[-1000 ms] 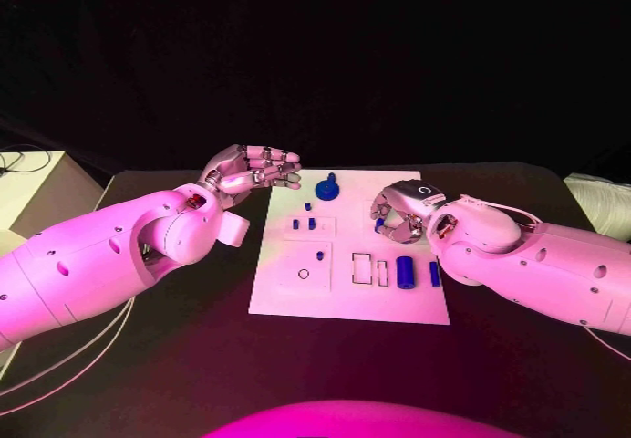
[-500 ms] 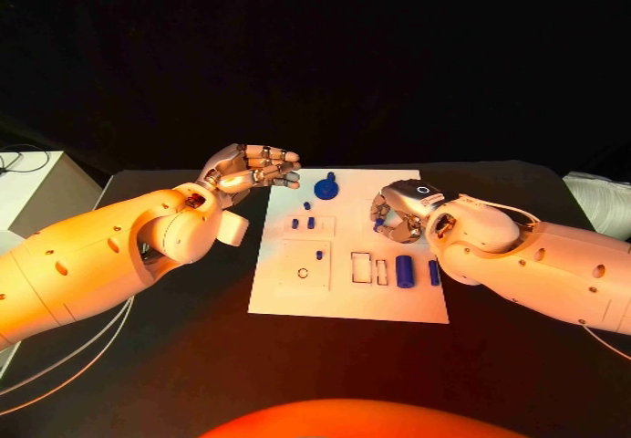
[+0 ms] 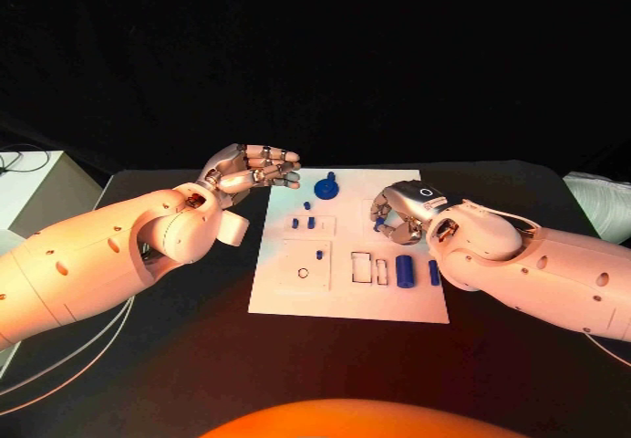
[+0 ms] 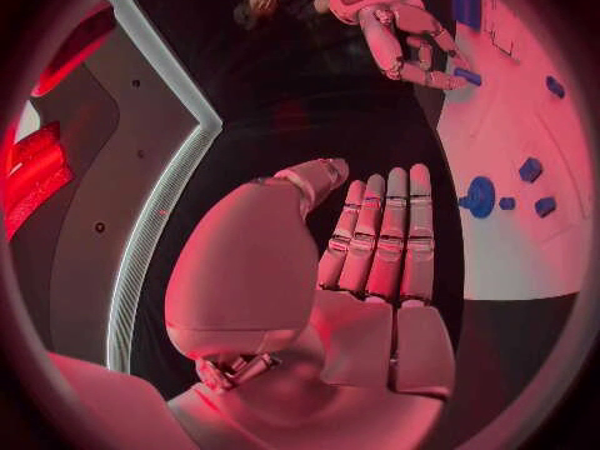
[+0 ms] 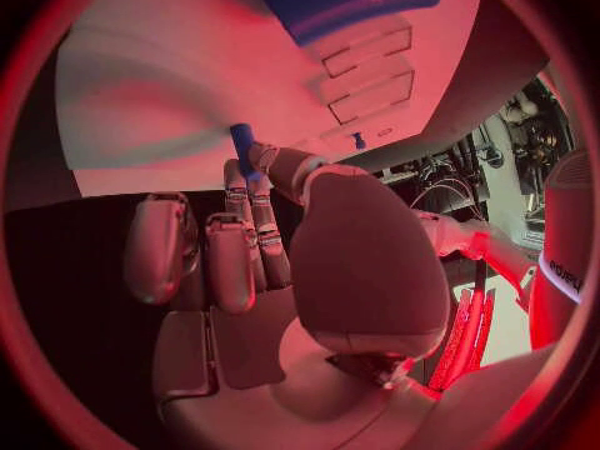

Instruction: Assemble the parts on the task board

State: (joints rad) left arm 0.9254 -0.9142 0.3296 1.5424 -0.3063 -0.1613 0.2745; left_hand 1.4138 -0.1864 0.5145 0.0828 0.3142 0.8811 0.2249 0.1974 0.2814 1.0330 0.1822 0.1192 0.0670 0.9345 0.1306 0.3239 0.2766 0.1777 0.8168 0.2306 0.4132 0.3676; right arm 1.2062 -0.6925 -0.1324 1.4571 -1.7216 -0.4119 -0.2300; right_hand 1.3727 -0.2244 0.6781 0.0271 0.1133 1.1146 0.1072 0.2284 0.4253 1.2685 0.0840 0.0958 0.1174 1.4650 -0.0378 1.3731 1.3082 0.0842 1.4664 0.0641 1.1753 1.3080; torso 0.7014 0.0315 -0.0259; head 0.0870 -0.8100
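My right hand (image 3: 401, 212) is hovering over the task board (image 3: 350, 306) at its 3 o'clock edge, pinching a small blue part (image 5: 241, 135) between thumb and fingertip; the other fingers are curling in beside it. My left hand (image 3: 250, 168) is sitting off the board's 10 o'clock corner, over the black table (image 3: 171, 365), palm facing my body, fingers (image 4: 388, 232) lying side by side and slightly bent, holding nothing. On the board, a round blue part (image 3: 326, 189) is lying near 12 o'clock, small blue pegs (image 3: 304, 223) are standing in the plate towards 10 o'clock, and two blue bars (image 3: 405, 271) are lying just below my right hand.
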